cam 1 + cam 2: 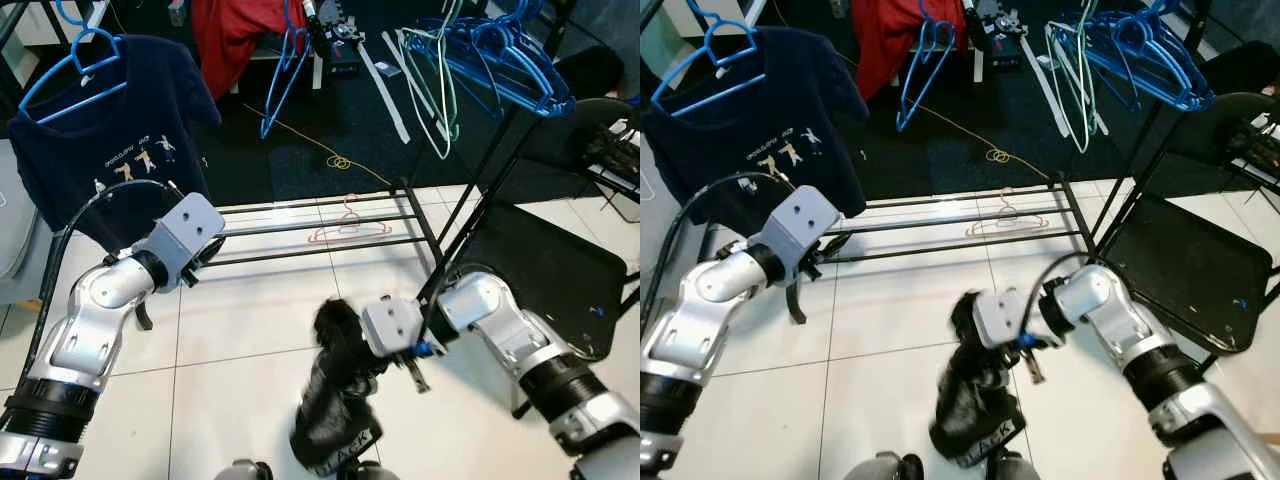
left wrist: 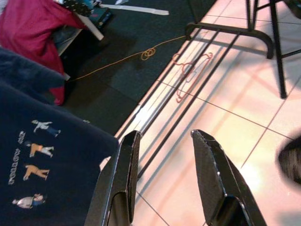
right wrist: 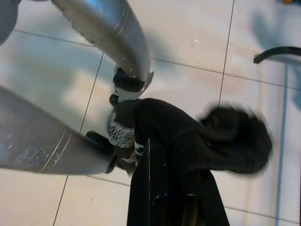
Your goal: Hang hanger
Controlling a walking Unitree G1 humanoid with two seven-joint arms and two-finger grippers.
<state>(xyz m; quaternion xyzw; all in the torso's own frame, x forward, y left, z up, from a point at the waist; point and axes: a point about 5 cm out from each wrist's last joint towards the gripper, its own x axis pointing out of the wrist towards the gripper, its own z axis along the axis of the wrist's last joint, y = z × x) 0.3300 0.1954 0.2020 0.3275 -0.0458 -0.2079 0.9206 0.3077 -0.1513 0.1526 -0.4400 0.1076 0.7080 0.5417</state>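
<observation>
Left eye view sets the pink hanger [image 1: 348,229] flat on the white tile floor [image 1: 260,310], lying across the low bars of the black rack base [image 1: 310,235], its long axis running roughly side to side before the robot, hook toward the dark carpet [image 1: 320,150]. The left end effector [image 2: 162,179] points forward, nearly level, near the rack's left end, its two black fingers apart with nothing between them; in the left wrist view the hanger lies well ahead of those fingers, past the bars, with the hem of the navy T-shirt [image 1: 110,140] just beside the left finger [image 2: 120,179]. The right end effector [image 3: 141,155] is lower and nearer the robot's feet, and its fingers look clamped on a limp black garment [image 1: 335,390] that hangs blurred from it. So the free arm is the left one, and the hanger lies forward and to its right, about midway between the two arms; I judge the reach falls to the left arm, coming in across the hanger's length. Blue hangers [image 1: 500,60] crowd the upper rail on the right, and one blue hanger [image 1: 70,70] carries the T-shirt.
</observation>
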